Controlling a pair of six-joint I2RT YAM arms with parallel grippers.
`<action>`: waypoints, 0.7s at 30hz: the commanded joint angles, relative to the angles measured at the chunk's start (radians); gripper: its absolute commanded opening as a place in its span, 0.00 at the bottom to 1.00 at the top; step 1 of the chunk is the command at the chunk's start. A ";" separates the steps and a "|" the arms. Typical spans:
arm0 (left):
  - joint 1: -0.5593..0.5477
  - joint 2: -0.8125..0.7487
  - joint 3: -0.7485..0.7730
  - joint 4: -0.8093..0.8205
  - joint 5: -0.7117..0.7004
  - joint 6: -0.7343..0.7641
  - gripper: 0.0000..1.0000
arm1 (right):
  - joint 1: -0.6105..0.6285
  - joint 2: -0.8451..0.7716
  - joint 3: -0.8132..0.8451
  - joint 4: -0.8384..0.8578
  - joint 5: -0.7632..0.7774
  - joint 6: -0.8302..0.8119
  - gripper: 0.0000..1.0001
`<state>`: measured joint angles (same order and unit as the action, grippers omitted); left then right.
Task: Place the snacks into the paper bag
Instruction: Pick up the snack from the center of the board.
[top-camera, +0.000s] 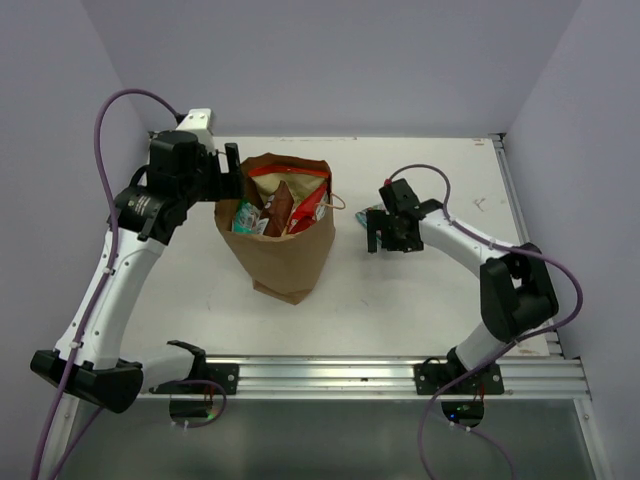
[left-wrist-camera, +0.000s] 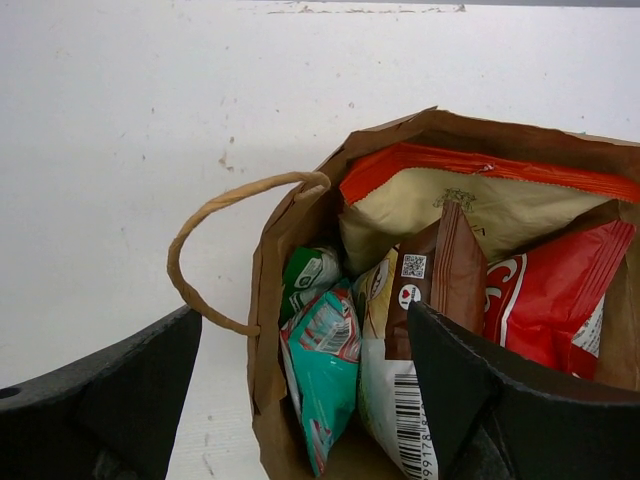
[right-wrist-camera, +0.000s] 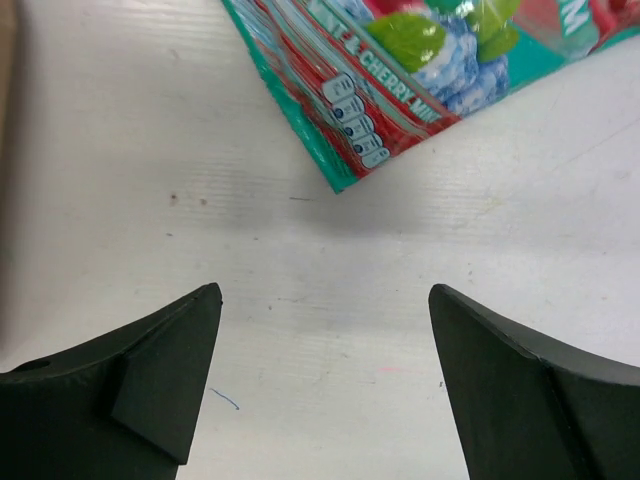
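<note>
The brown paper bag (top-camera: 285, 255) stands open in the middle of the table. It holds a red-edged cream packet (left-wrist-camera: 470, 195), a white-brown chips packet (left-wrist-camera: 440, 270), a red packet (left-wrist-camera: 545, 290), a green packet (left-wrist-camera: 308, 272) and a small teal packet (left-wrist-camera: 335, 370). My left gripper (top-camera: 228, 185) is open at the bag's left rim, and in the left wrist view (left-wrist-camera: 305, 312) one finger is outside the bag wall and one over the inside. A green multicoloured candy bag (right-wrist-camera: 400, 70) lies flat on the table (top-camera: 372, 213). My right gripper (right-wrist-camera: 325, 290) is open and empty, just short of it.
One twisted handle (left-wrist-camera: 200, 250) hangs outside the bag's left wall and another (top-camera: 336, 200) on its right side. A metal rail (top-camera: 380, 375) runs along the near edge. Grey walls enclose the white table (top-camera: 440, 300) on three sides.
</note>
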<state>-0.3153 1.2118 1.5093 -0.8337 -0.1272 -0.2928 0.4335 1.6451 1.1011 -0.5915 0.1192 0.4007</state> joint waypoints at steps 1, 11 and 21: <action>0.005 -0.041 -0.006 0.050 0.003 0.021 0.87 | 0.036 -0.064 0.043 0.002 0.080 -0.111 0.89; 0.005 -0.080 -0.020 0.036 0.000 0.014 0.87 | 0.094 0.148 0.207 0.088 0.319 -0.430 0.90; 0.005 -0.090 -0.024 0.010 -0.005 0.007 0.87 | 0.096 0.352 0.324 0.121 0.318 -0.540 0.89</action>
<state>-0.3153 1.1427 1.4902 -0.8349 -0.1276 -0.2928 0.5262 1.9678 1.3682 -0.4999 0.3904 -0.0788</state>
